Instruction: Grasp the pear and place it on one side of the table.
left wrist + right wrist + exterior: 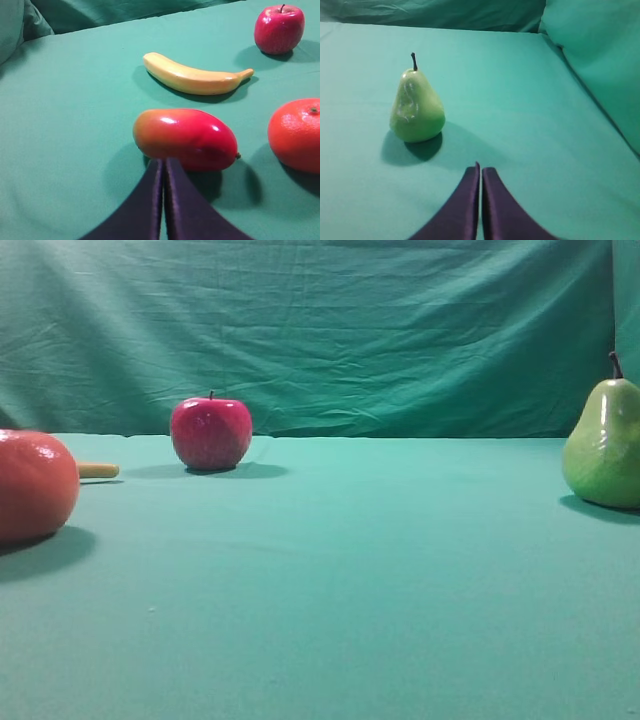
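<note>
The glossy yellow-green pear (604,445) stands upright on the teal table (360,580) at the far right edge of the exterior view. In the right wrist view the pear (416,108) stands ahead and to the left of my right gripper (481,168), which is shut and empty, well apart from it. My left gripper (163,161) is shut and empty, its tips just in front of a red-orange mango (185,138). Neither gripper shows in the exterior view.
A red apple (210,432) stands at the back left, also in the left wrist view (278,28). A large orange-red fruit (35,485) sits at the left edge. A banana (192,77) lies beyond the mango. The wrinkled backdrop (320,330) rises behind.
</note>
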Robot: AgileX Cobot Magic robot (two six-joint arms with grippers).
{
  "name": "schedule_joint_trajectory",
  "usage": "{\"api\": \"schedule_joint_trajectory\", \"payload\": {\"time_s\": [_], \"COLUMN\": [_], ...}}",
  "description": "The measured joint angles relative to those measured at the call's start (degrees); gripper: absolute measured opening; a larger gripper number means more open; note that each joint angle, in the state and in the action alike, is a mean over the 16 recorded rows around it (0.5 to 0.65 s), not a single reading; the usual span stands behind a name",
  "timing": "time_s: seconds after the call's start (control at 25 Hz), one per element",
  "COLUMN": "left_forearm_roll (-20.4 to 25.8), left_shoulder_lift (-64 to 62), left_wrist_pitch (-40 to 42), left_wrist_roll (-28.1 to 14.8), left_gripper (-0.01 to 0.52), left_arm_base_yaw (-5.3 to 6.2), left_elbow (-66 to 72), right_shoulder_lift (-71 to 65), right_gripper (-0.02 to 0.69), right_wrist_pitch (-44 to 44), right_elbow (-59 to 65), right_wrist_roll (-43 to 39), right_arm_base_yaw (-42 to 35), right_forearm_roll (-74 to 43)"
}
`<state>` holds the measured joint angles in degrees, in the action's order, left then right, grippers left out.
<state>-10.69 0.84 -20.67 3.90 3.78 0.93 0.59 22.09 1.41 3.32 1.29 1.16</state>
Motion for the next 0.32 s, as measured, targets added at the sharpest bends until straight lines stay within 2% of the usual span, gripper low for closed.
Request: {"api": "schedule_joint_trajectory", "payload": {"time_s": [0.32], "left_forearm_roll": [0.0], "left_shoulder_lift": [0.0], "left_wrist_pitch": [0.0], "left_wrist_roll": [0.0], "left_gripper": [0.0], "left_arm_base_yaw": [0.0], "left_elbow": [0.0], "right_shoulder_lift": [0.0], "right_gripper": [0.0], "right_wrist_pitch": [0.09], "right_elbow": [0.0], "right_wrist_roll": [0.01], "right_arm_base_yaw": [0.0], "right_forearm_roll": [0.0]}}
